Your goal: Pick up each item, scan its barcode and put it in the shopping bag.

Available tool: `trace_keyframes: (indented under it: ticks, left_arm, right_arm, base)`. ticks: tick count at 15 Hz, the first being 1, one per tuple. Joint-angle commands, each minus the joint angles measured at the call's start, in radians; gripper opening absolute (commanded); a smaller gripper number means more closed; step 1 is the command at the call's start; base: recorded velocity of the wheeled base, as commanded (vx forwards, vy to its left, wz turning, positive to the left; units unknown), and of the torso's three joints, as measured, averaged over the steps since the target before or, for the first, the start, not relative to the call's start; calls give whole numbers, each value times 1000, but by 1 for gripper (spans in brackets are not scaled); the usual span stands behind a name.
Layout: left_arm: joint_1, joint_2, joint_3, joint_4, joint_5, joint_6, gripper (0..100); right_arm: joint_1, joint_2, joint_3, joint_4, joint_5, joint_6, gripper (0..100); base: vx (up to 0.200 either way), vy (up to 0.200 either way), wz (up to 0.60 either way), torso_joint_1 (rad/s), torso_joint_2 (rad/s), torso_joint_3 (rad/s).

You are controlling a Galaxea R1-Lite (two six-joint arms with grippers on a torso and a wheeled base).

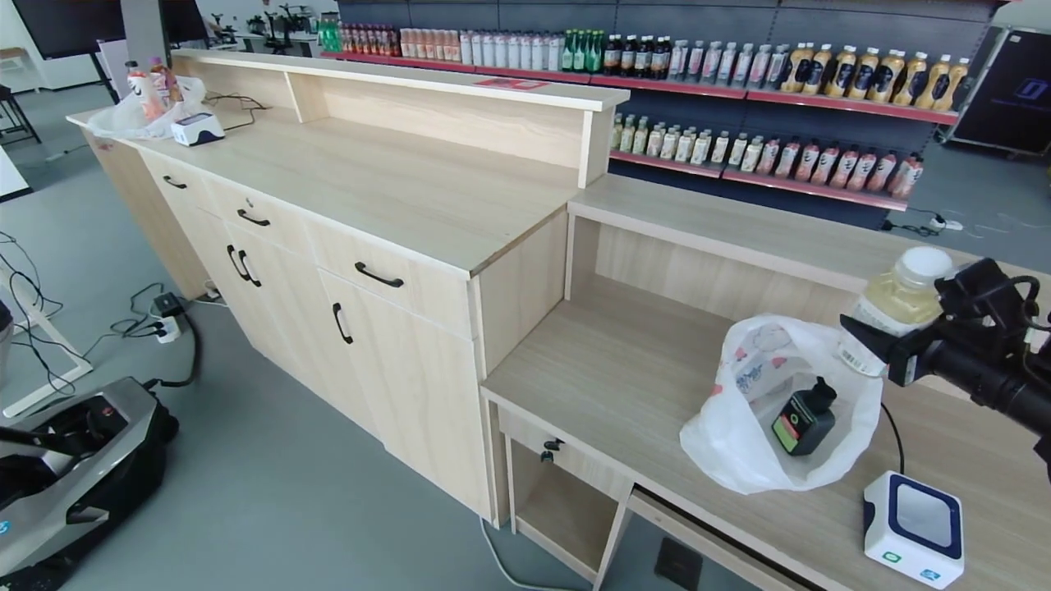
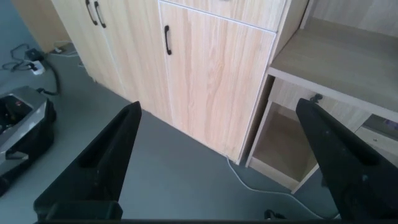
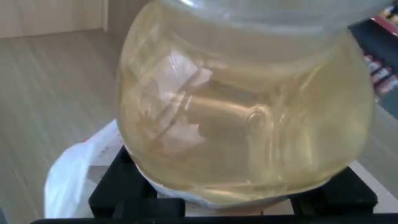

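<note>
Nearest: left gripper, black fingers spread wide apart, hanging over grey floor in front of pale wood cabinet doors. On light wooden desk, at front edge: square white-and-navy barcode scanner, window facing up. Just behind it: white plastic shopping bag, slumped, mouth open. Inside: green-and-black bottle with black cap. Above bag's far rim: right gripper, fingers clamped on label end of clear plastic bottle of pale yellow liquid with white cap, tilted, cap up and away. Farther back: red-edged shelves lined with drink bottles.
</note>
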Motion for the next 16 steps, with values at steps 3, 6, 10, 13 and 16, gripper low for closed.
trace_keyframes:
  ticks: [3,6,10,13,16]
  left_arm:
    - [0,0,0,0,0,0,100]
    - [0,0,0,0,0,0,100]
    - [0,0,0,0,0,0,100]
    - [0,0,0,0,0,0,100]
    - [0,0,0,0,0,0,100]
  right_arm:
    - [16,170,0,-21,127,12,0]
    - [29,270,-10,-48,139,18,0]
    - [32,377,-35,-42,139,96,0]
    - [40,436,-62,-42,141,96,0]
    - [40,499,-113,-44,142,98,0]
  base:
    - [0,0,0,0,0,0]
    - [0,0,0,0,0,0]
    - [0,0,0,0,0,0]
    - [0,0,0,0,0,0]
    - [0,0,0,0,0,0]
